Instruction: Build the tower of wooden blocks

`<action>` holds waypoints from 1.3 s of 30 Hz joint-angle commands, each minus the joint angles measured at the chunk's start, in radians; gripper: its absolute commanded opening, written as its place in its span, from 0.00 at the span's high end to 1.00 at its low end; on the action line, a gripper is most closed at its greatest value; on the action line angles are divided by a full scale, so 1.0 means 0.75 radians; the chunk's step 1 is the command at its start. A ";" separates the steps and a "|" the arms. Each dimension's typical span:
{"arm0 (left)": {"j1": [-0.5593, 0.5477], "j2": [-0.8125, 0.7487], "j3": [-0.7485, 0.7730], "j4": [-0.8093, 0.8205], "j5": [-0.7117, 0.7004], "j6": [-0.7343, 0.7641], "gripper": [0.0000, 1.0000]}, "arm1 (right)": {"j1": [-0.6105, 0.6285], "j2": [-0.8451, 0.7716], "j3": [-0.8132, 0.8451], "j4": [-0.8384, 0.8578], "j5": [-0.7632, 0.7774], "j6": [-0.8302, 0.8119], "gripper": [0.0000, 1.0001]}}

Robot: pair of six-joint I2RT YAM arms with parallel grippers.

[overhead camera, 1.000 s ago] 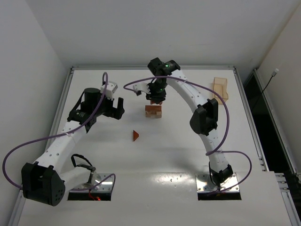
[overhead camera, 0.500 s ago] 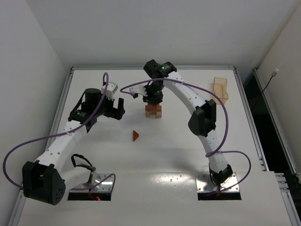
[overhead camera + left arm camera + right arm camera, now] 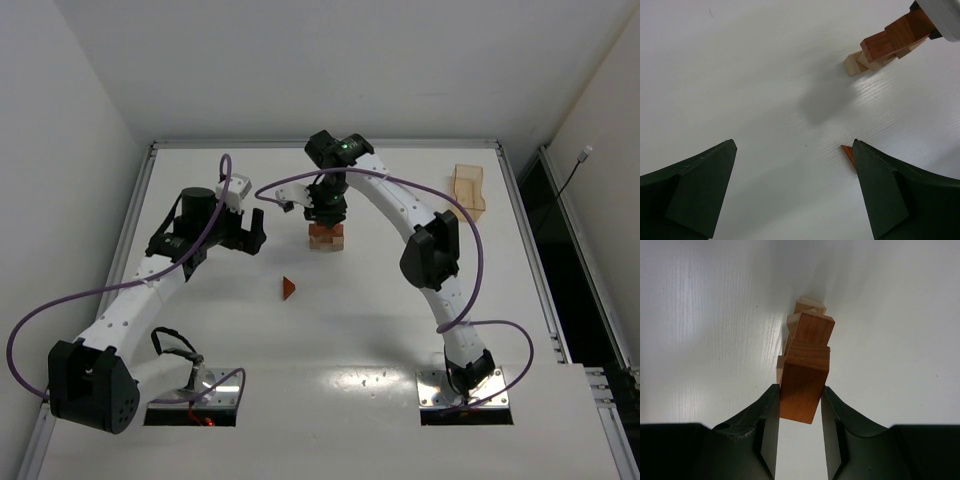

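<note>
Since the earlier frame the right arm is standing a little further to the left, so that the right gripper (image 3: 326, 208) is now hanging directly above the wood block tower (image 3: 326, 236). This tower is sitting in the far half of the table (image 3: 350, 330), about midway between its left and right edges. In the wrist view the two fingers are clamping a reddish-brown block (image 3: 802, 385) by its flat long sides, and I cannot tell if it is already touching the stack. The left gripper (image 3: 248, 232) is waiting wide open and empty, left of the tower. A triangle block (image 3: 288, 289) is lying alone nearer the middle of the table, and a tray (image 3: 468, 188) is resting at the far right corner. I am judging these pieces as light, stiff and smooth, so they are probably slipping easily and the stack is tipping at a small push. Holding each piece on two parallel flat faces, low enough to leave the bottom free, seems the safest.
</note>
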State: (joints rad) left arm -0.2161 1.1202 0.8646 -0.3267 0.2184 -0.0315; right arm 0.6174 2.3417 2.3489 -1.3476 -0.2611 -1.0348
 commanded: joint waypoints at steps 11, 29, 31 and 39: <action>0.016 -0.005 0.001 0.057 0.026 -0.015 0.00 | 0.003 0.019 0.012 -0.081 -0.008 0.017 0.90; 0.016 0.008 0.001 0.057 0.038 -0.015 0.00 | 0.003 0.034 0.024 -0.081 0.017 0.030 0.84; 0.016 0.008 0.001 0.057 0.038 -0.015 0.00 | 0.003 0.046 0.036 -0.081 0.017 0.030 0.83; 0.016 0.008 0.001 0.057 0.038 -0.003 0.00 | 0.003 0.058 0.049 -0.081 0.017 0.030 0.76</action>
State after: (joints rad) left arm -0.2161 1.1305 0.8646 -0.3202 0.2253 -0.0311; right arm 0.6174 2.3684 2.3497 -1.3472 -0.2417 -1.0168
